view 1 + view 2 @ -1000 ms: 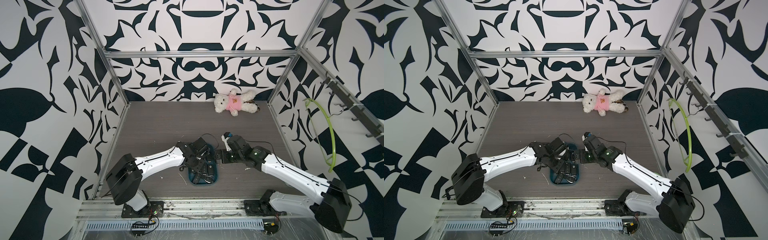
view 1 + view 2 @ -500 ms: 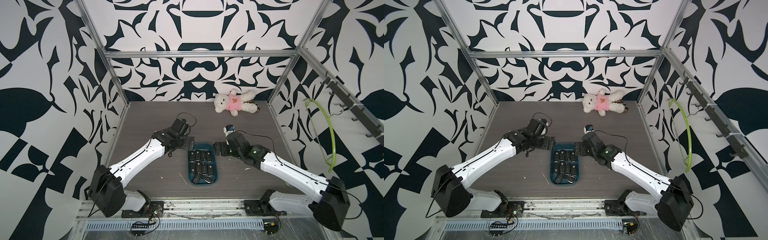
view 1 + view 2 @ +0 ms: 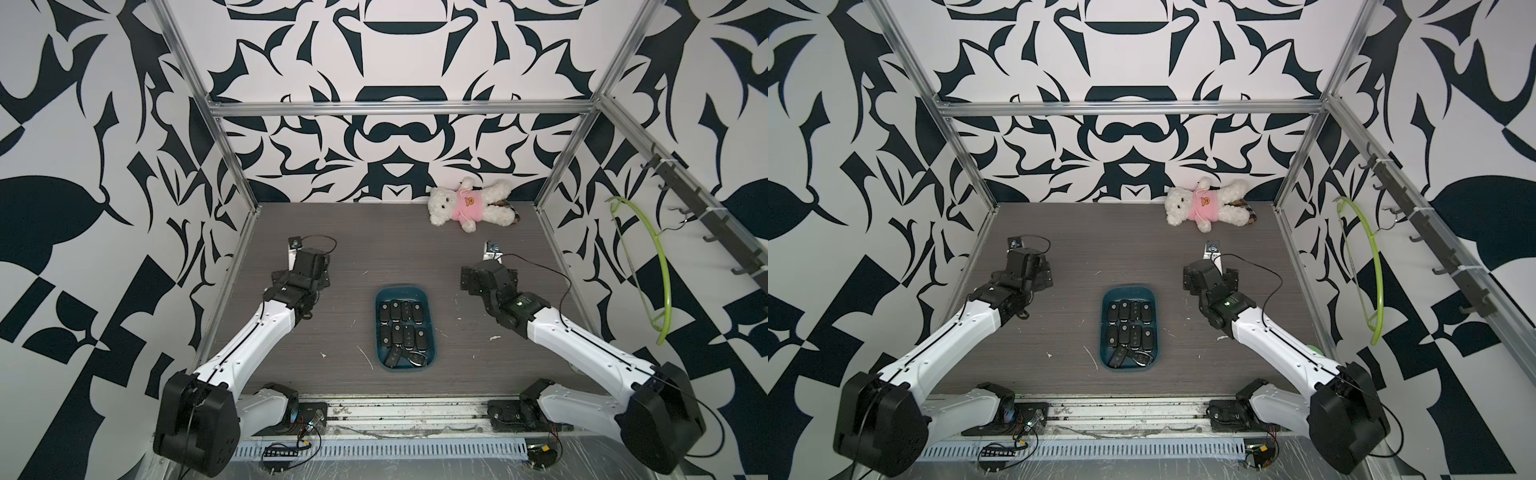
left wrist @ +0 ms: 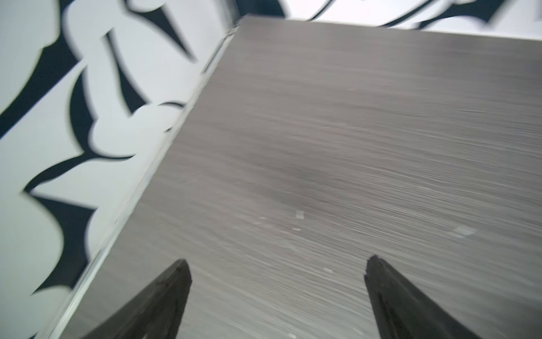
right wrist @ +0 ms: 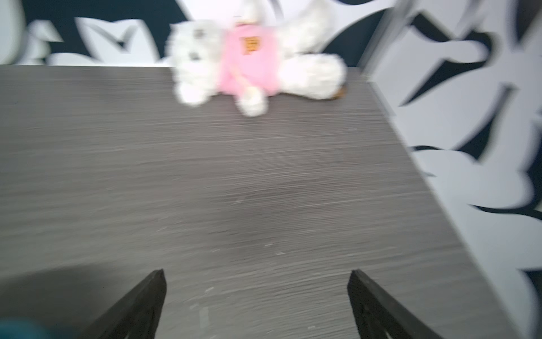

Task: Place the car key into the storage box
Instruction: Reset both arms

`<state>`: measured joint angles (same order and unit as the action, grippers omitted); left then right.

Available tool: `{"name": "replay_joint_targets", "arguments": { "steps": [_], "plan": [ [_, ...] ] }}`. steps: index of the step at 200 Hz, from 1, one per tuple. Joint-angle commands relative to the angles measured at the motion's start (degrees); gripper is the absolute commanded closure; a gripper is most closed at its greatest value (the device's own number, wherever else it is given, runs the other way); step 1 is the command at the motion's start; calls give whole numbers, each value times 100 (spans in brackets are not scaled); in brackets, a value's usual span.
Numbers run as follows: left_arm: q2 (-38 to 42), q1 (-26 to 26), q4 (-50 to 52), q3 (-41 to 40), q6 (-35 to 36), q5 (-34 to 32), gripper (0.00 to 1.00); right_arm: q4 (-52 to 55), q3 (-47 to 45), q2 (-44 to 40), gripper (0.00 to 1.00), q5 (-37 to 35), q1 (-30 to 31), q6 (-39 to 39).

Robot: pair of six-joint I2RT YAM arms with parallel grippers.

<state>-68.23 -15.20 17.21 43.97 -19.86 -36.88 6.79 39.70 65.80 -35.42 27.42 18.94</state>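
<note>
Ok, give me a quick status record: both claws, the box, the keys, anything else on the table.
left claw: open, empty, above bare table
right claw: open, empty, pointed toward the teddy bear
storage box: mid-table, between the two arms
car keys: inside the storage box, two rows of four plus two at the near end
teddy bear: lying by the back wall, far right

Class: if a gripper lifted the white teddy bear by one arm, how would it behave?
The teddy bear looks plush, so it would probably sag limply. Sprawled flat, it seems unlikely to roll if pushed.
</note>
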Motion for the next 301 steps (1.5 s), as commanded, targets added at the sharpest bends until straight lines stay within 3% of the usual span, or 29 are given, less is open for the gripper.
{"name": "replay_joint_targets", "arguments": {
  "steps": [1, 22, 35, 59, 80, 106, 127, 140, 173, 208, 224, 301],
  "plan": [
    [-191, 731, -800, -387, 56, 27, 1, -830, -361, 91, 0, -946, -283, -402],
    [-436, 1162, -1463, -698, 71, 36, 1, -1591, -789, 349, 0, -1228, -623, -552],
    [-744, 1293, -1671, -688, 67, 60, 1, -1538, -697, 452, 0, -1223, -856, -454],
    [-1131, 1326, -2513, -788, 408, 61, 1, -2746, -1033, 815, 0, -1183, -1041, -1095],
    [-1448, 1327, -3292, -915, 544, 182, 1, -3144, -1037, 1422, 0, -1146, -1296, -1126],
    [-1612, 1327, -4859, -1441, 780, 791, 1, -4074, -1181, 1857, 0, -1282, -1429, -1355],
    [-1775, 1327, -5148, -1476, 990, 1136, 1, -4790, -1464, 1923, 0, -321, -1645, -1528],
    [-1755, 1327, -5255, -1546, 1063, 1355, 1, -5420, -1693, 2090, 0, -204, -1729, -1596],
    [-1837, 1327, -6486, -2146, 1395, 2198, 1, -5689, -1965, 1968, 1, 478, -1806, -1662],
    [-2048, 1318, -6999, -2330, 1430, 2266, 1, -6271, -2019, 2451, 2, 1407, -2073, -1835],
    [-1997, 1318, -6868, -2305, 1421, 2270, 1, -5825, -1955, 2279, 1, 1648, -2193, -1676],
    [-2006, 1292, -6924, -2326, 1449, 2245, 1, -5797, -1931, 2288, 0, 1661, -2223, -1667]
  ]
}}
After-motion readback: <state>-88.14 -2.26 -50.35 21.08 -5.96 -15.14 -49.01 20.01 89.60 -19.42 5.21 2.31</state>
